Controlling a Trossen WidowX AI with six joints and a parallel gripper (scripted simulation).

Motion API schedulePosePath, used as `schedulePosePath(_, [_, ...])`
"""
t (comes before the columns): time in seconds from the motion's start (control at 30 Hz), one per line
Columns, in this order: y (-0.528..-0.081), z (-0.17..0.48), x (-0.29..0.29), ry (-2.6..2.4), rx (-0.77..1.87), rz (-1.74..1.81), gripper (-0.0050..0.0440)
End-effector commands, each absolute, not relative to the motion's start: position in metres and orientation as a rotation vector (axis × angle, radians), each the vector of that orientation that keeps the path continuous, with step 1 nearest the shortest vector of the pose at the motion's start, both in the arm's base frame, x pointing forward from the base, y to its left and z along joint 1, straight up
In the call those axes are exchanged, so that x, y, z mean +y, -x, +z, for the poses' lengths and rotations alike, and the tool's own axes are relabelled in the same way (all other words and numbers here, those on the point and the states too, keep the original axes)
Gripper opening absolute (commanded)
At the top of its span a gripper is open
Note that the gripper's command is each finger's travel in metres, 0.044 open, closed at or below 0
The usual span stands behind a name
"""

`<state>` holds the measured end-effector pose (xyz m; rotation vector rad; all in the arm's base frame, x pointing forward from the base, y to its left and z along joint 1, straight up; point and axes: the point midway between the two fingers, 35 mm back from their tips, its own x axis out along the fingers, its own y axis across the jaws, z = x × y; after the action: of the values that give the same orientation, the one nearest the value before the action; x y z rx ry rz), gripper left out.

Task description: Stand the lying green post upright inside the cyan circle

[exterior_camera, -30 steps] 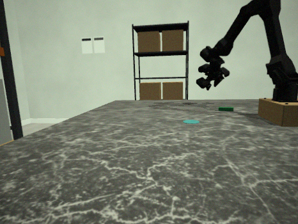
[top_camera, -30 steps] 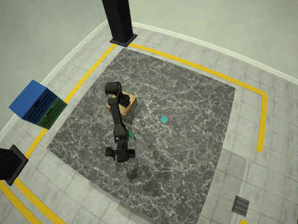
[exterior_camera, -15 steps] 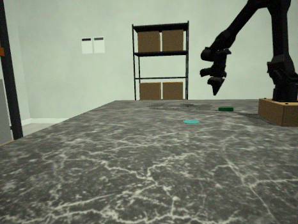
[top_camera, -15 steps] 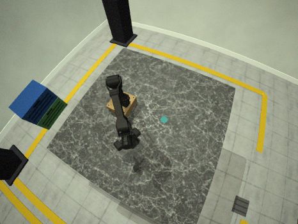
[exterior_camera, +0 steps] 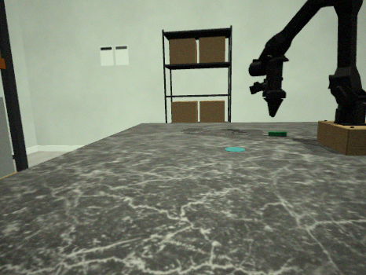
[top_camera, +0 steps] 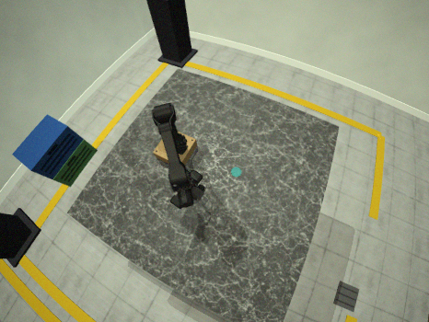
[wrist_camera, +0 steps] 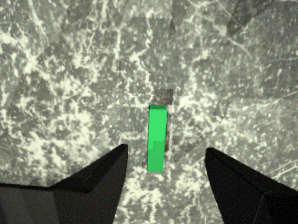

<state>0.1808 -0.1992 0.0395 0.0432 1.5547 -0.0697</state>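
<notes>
The green post (wrist_camera: 157, 138) lies flat on the dark marble table, straight below my gripper in the wrist view; it also shows as a low green block in the exterior view (exterior_camera: 277, 133). My gripper (wrist_camera: 166, 152) (exterior_camera: 273, 110) is open and empty, pointing down and held well above the post. In the top view the arm and gripper (top_camera: 186, 195) hide the post. The cyan circle (top_camera: 236, 172) is a flat disc on the table to the right of the gripper, also seen in the exterior view (exterior_camera: 235, 149), apart from the post.
The arm stands on a tan box base (top_camera: 175, 151) at the table's back left. A blue and green crate (top_camera: 52, 149) and black pillars (top_camera: 172, 29) stand off the table. A shelf with cardboard boxes (exterior_camera: 197, 75) stands by the far wall.
</notes>
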Motion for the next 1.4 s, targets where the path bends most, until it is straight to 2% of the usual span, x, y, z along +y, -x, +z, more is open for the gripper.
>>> schedulePosePath(0.0, [-0.179, 0.012, -0.196, -0.050, 1.568, -0.052, 0.0233])
schedulePosePath(1.1, [-0.181, -0.031, -0.198, -0.045, 1.560, -0.060, 0.0233])
schedulePosePath(1.23, [-0.182, -0.028, -0.200, -0.042, 1.555, -0.066, 0.0137])
schedulePosePath(1.37, [-0.182, -0.028, -0.200, -0.042, 1.555, -0.066, 0.0130])
